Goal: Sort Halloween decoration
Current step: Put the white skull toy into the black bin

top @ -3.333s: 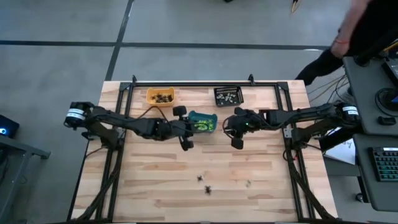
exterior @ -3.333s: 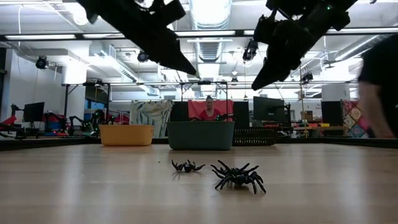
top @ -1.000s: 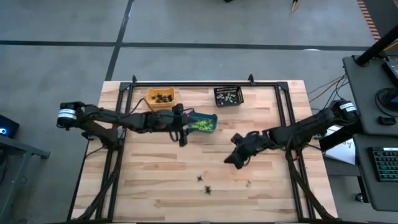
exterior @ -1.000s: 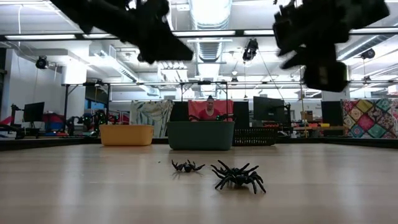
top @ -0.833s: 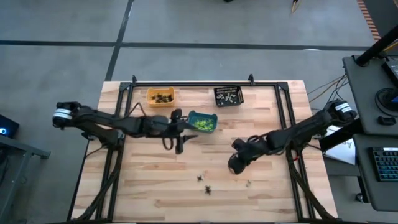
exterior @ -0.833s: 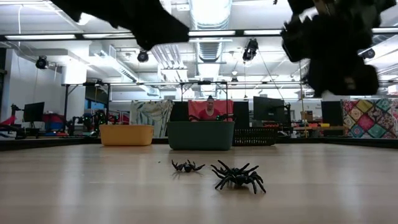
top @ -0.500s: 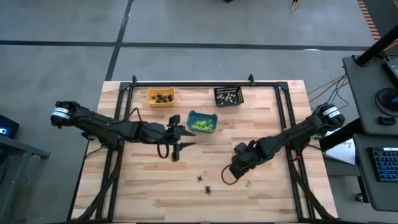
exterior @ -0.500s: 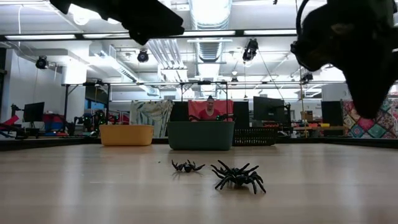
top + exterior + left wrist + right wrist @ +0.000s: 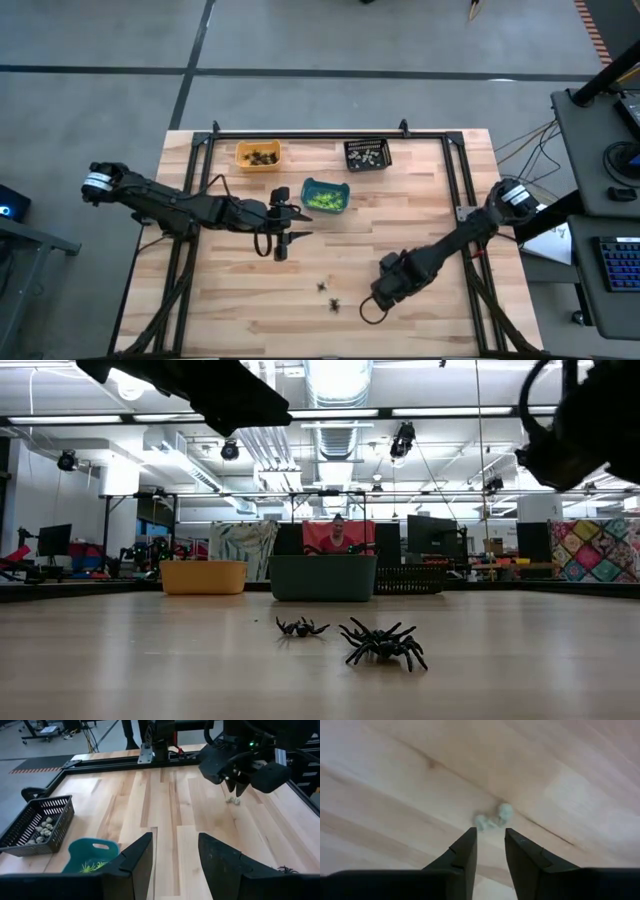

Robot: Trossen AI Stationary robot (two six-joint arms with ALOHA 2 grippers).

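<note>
Since earlier, right pincer (image 9: 489, 842) dropped over the pale grey-white plastic trinket (image 9: 492, 817), fingers slightly spread; light, rigid, skittish: pinch its middle. Left pincer (image 9: 175, 857) spread.

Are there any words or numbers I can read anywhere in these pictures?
No text can be read anywhere.
Orange bin, teal bin, black basket: no labels visible.
Wooden table: no writing.
Room behind, low view: any signs are too small to read.
</note>
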